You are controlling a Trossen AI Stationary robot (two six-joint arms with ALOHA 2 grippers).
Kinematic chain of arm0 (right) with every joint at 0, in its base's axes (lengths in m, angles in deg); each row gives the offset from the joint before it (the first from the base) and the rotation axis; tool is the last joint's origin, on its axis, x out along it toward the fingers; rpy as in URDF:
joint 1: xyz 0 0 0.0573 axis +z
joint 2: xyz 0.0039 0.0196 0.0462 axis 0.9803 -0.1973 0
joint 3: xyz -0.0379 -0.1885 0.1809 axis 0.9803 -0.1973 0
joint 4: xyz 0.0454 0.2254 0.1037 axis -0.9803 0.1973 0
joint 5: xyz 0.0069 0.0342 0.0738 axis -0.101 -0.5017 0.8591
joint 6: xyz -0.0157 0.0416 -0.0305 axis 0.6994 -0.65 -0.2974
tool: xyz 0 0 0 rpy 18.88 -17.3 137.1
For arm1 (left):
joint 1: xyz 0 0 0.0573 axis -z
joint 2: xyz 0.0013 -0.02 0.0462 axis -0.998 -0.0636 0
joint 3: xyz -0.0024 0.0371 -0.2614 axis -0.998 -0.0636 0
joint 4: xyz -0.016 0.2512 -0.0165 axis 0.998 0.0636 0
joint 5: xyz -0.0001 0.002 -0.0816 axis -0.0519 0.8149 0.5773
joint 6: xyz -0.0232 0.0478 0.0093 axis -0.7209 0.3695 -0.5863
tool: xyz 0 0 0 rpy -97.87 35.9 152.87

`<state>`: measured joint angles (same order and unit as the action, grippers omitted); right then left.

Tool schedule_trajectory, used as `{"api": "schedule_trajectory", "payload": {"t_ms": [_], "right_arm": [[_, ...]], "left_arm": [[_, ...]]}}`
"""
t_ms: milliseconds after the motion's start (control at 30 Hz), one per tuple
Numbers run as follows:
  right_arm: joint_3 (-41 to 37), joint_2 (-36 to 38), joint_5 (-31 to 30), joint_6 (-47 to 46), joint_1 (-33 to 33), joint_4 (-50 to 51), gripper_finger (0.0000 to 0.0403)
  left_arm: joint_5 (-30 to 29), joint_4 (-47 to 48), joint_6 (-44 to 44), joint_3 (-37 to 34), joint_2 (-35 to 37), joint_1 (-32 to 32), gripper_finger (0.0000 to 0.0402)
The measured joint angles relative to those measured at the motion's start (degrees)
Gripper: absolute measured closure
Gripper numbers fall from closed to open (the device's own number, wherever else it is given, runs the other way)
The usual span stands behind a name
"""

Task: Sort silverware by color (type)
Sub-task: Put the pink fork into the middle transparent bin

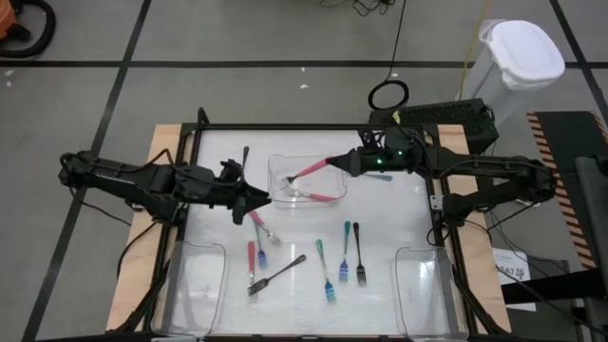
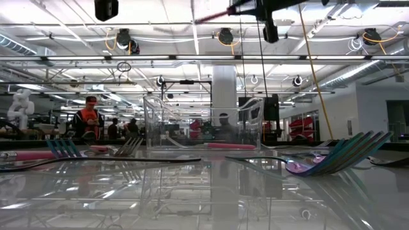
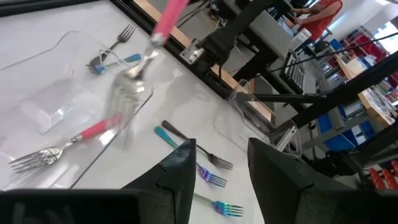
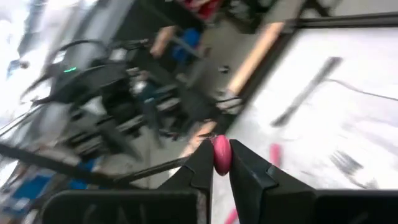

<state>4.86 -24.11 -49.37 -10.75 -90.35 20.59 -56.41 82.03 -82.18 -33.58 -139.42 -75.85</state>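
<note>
**A:** Where's the right hand?

**B:** Up above the surface, over the far clear tray in the middle. It's clamped on the end of a pink-handled fork, which slants down from the fingers toward the tray. In the right wrist view the pink tip sits pinched between the two dark fingers.

**A:** Anything in that tray already?

**B:** One pink-handled fork, lying flat on the tray floor (the left wrist view shows it too, tines toward the camera).

**A:** And the left hand?

**B:** Just off the tray's left edge, high over the surface. Its fingers stand a little apart with nothing between them.

**A:** The rest of the silverware?

**B:** Loose on the surface nearer the front. Right beside the left hand there's a pink-handled fork crossing a teal one. Below that, a pink-and-blue piece and a dark grey fork lying slantwise. Toward the centre right, three more stand roughly parallel: a teal-handled fork, a shorter blue one, and a dark one. Another dark utensil lies near the far edge, left of the tray.

**A:** Other trays?

**B:** Two clear ones at the front corners, left and right; I can't make out anything in them.
</note>
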Motion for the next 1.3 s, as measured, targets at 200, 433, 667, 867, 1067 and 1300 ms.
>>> {"api": "schedule_trajectory", "payload": {"t_ms": [200, 433, 667, 867, 1067, 1300], "right_arm": [[0.0, 0.0, -6.8, -0.8, -0.3, 5.7, 0.0375], [0.0, -2.3, -12.6, -3.1, -0.3, 6.3, 0.0373], [0.0, -7.4, -12.4, -4.9, 0.5, 6.1, 0.0373], [0.0, -10.2, -13.4, -5.3, 1.0, 4.6, 0.0369], [0.0, -12.4, -15.6, -5.1, 0.9, 5.2, 0.0368], [0.0, -15.1, -14.6, -5.3, 1.3, 4.8, 0.0367]], "left_arm": [[-1.5, 0.0, 0.1, 0.0, 0.0, 0.0, 0.0259], [-1.7, 0.0, 0.1, 0.0, 0.0, 0.0, 0.0259], [-2.7, 0.0, 0.0, 0.0, -0.1, 0.0, 0.0259], [-3.0, 0.0, -0.1, 0.0, -0.1, 0.0, 0.0259], [-3.0, 0.0, 0.0, 0.0, -0.1, 0.0, 0.0259], [-3.0, 0.3, 0.2, 0.0, -0.1, 0.0, 0.0259]]}}
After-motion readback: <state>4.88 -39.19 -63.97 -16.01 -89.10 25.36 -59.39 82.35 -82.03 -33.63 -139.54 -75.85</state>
